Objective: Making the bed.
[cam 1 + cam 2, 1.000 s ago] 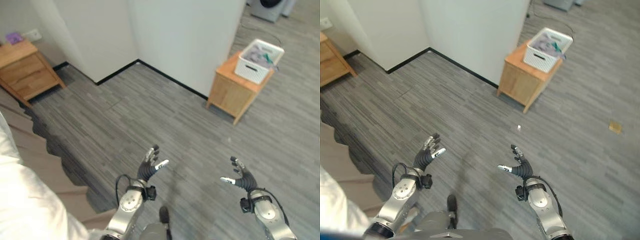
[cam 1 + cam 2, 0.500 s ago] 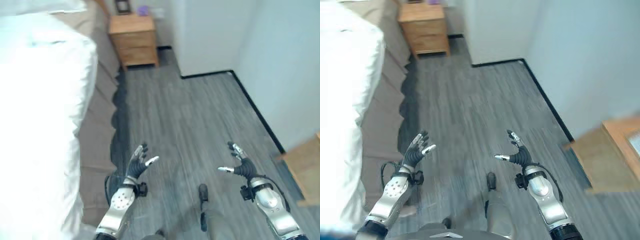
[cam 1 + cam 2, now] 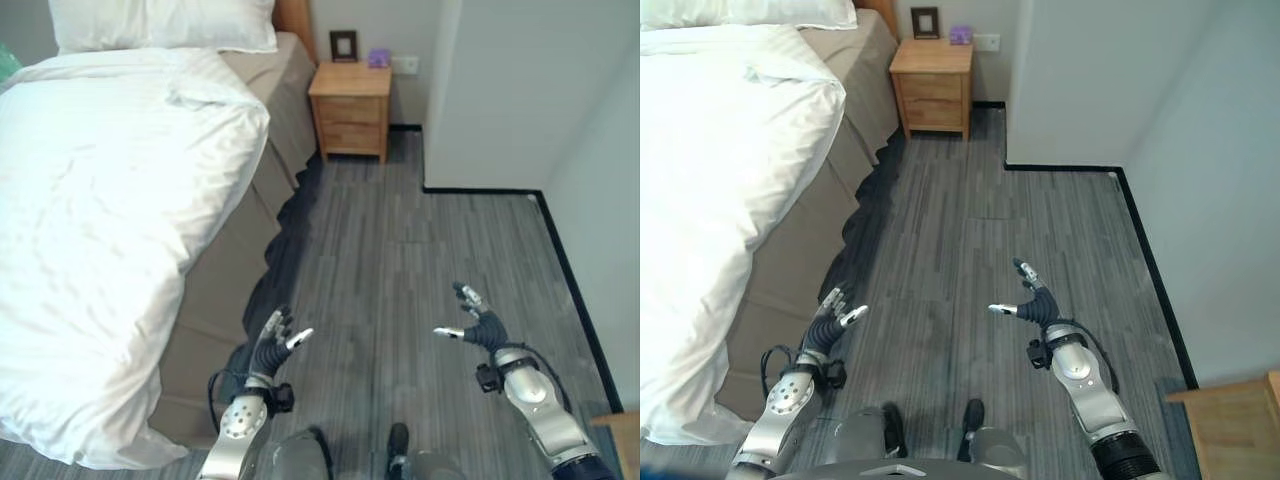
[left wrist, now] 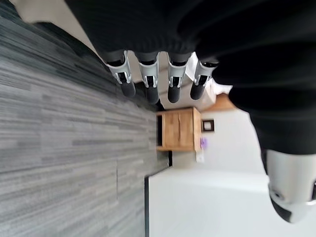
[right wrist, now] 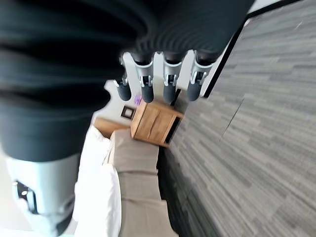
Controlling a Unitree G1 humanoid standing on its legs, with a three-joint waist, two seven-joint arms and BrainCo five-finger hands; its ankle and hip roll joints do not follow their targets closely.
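The bed stands at the left with a tan base and a rumpled white duvet draped over its side. White pillows lie at the head. My left hand hovers open over the grey floor, close to the bed's lower corner and apart from it. My right hand is open too, held over the floor further right. In the left wrist view the fingers are straight and hold nothing; the right wrist view shows the same for the other fingers.
A wooden nightstand stands beside the bed's head, with a small picture frame and a purple item on top. White walls with a black skirting close off the right side. A wooden corner shows at the lower right.
The camera has swung round to the left: the bed, pillows and nightstand now lie in full view, and only a corner of the wooden cabinet still shows; the white basket has left the picture. Both hands stay open.
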